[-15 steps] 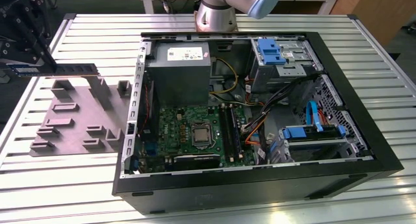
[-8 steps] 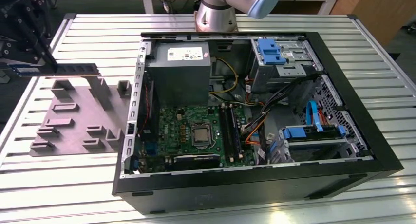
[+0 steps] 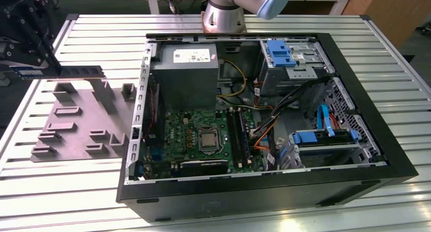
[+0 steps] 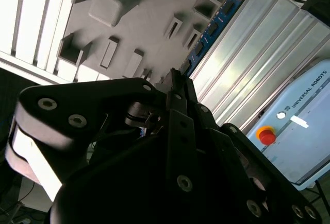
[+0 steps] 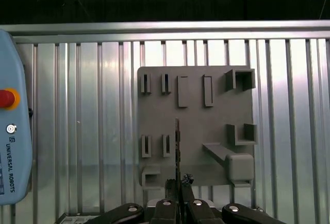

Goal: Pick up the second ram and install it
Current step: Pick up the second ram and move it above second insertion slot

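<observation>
Near the far corner of the slatted metal desk [image 3: 94,27], on the exterior view's left, the black claw [image 3: 51,66] is closed narrow on the second ram [image 3: 81,71]. It holds the stick level and lengthwise along the desk's far edge. The ram is over the far edge of the grey plastic holder [image 3: 74,128], close to its upright posts; whether it touches them cannot be told from here.

In the first wrist view the ram [image 5: 177,144] appears edge-on as a thin dark line pinched between the fingers [image 5: 170,203], running out across the middle of the holder [image 5: 198,126] between its rows of slots. In the second wrist view its blue-green face with dark chips [image 4: 214,26] runs away from the claw, beside the holder's edge. A pale blue teach pendant [image 5: 10,147] lies on the desk apart from the holder.

To the holder's right in the exterior view, just beside it, the open black computer case [image 3: 269,199] lies on its side in the middle of the desk. The green motherboard [image 3: 192,123] is inside it, with the long black memory slots [image 3: 237,133] at the board's right. The arm's base [image 3: 222,15] stands at the desk's far edge, behind the case.
</observation>
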Tool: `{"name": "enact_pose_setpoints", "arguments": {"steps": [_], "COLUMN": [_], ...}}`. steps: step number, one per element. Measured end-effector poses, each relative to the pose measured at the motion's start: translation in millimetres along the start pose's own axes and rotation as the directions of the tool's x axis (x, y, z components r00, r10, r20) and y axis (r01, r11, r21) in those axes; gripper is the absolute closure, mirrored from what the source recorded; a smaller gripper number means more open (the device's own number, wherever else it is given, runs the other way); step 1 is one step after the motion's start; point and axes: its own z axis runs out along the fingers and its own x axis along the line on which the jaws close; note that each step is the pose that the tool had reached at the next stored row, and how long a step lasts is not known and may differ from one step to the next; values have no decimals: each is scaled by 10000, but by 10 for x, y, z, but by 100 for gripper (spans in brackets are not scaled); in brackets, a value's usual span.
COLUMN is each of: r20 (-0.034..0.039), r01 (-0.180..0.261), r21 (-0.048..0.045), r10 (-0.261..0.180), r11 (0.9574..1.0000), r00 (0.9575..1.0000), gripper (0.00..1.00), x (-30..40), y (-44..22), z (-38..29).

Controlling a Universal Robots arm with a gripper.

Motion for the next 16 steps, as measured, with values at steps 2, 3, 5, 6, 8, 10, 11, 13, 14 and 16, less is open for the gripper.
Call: {"name": "enact_pose_setpoints", "arguments": {"steps": [2,3,5,6,8,10,11,13,14,16], "r20": [0,0,1,0,0,0,0,0,0,0], "r01": [0,0,0,0,0,0,0,0,0,0], "r21": [0,0,1,0,0,0,0,0,1,0], "r10": [0,0,0,0,0,0,0,0,0,0], "r11": [10000,10000,10000,10000,10000,10000,10000,10000,10000,10000], "r00": [10000,10000,10000,10000,10000,10000,10000,10000,10000,10000], "gripper": [86,86,86,86,86,86,86,86,86,86], "x": [0,0,-1,-1,-2,-2,-2,-3,-3,-3], "y": [-7,-10,-18,-22,-39,-47,-52,-61,-65,-73], "z": [0,0,0,-1,-1,-2,-2,-2,-2,-3]}}
